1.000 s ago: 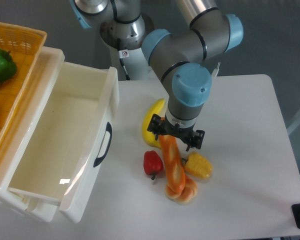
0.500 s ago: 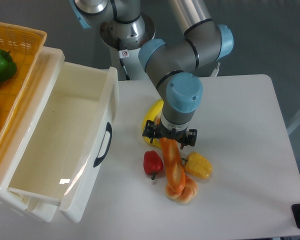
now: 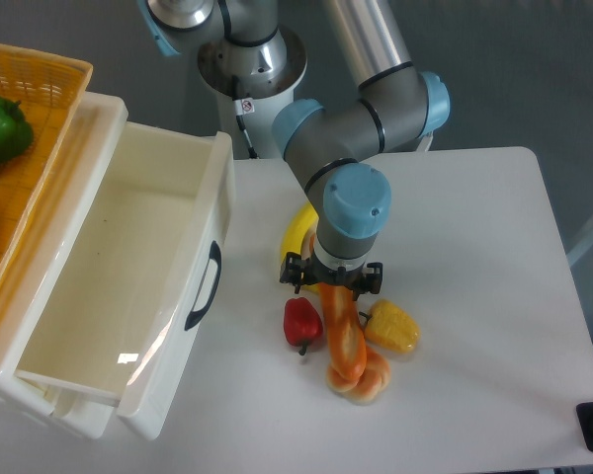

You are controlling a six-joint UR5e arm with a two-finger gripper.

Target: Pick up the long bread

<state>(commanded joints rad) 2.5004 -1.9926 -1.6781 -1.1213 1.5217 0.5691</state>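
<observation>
The long bread is a glossy orange-brown loaf lying lengthwise on the white table, its near end resting on a small pale bun. My gripper hangs straight down over the loaf's far end. Its black fingers stand apart on either side of that end, open, and the wrist hides the tip of the bread. I see no contact between the fingers and the loaf.
A red toy pepper lies just left of the bread and a yellow toy pepper just right. A banana sits behind, partly under the arm. A large open white drawer fills the left, with an orange basket beyond it.
The arm has swung left and come down, bringing the gripper from right of the bread's far end to centred over it. The bread and other toys have not moved.
</observation>
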